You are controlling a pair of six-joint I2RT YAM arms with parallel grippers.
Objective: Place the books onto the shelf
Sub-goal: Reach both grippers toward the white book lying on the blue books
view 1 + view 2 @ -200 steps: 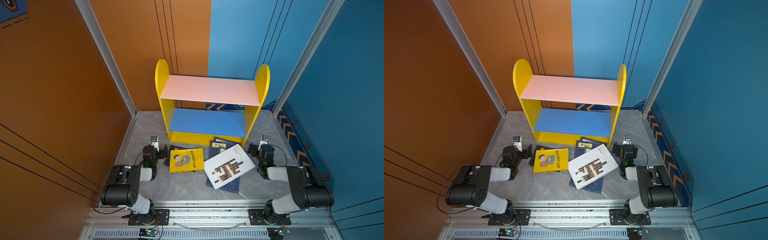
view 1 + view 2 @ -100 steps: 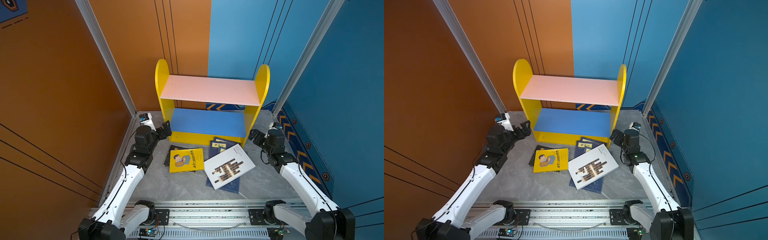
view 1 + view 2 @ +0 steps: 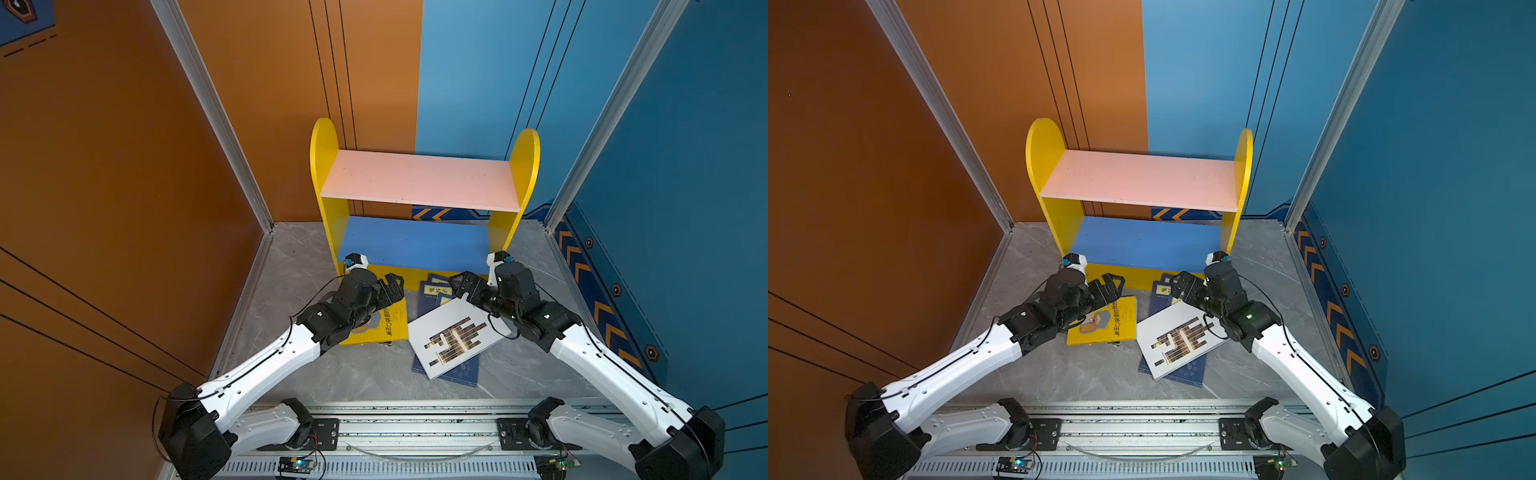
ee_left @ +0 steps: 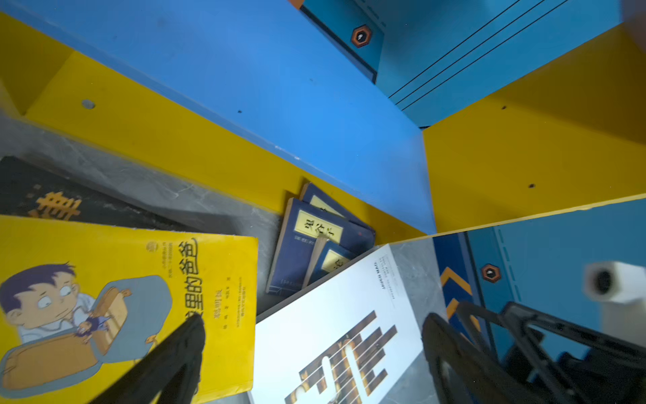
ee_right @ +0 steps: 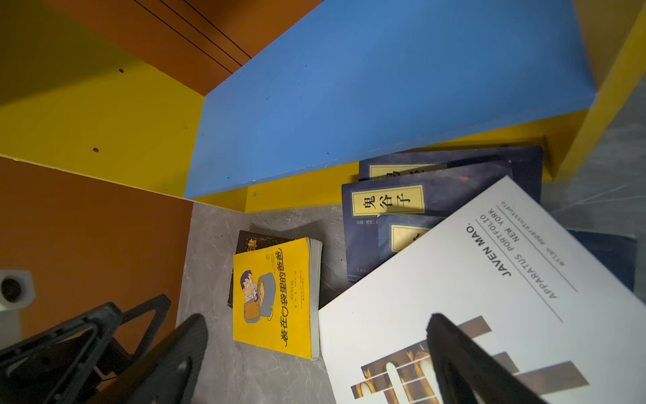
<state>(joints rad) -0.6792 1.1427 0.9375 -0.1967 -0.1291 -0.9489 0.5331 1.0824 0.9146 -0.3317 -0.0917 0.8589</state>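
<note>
Six books (image 3: 1183, 336) lie on the table (image 3: 365, 374) before the shelf (image 3: 415, 183), none shelved yet: a black one (image 5: 251, 243) under the yellow book (image 3: 392, 322), three navy ones (image 3: 434, 291) partly under the white book (image 3: 453, 336). Both tools gape empty, the left tool (image 3: 394, 286) above the yellow book, the right tool (image 3: 455, 283) near the white book's far corner. Flat covers give little to pinch, so I would work a free edge first. Readable: "JAVEN MAO. APPARATUS PORTFOLIO NEW YORK" on white; "鬼谷子" on a navy label (image 5: 388, 200); "装在口袋里的爸爸" on yellow.
</note>
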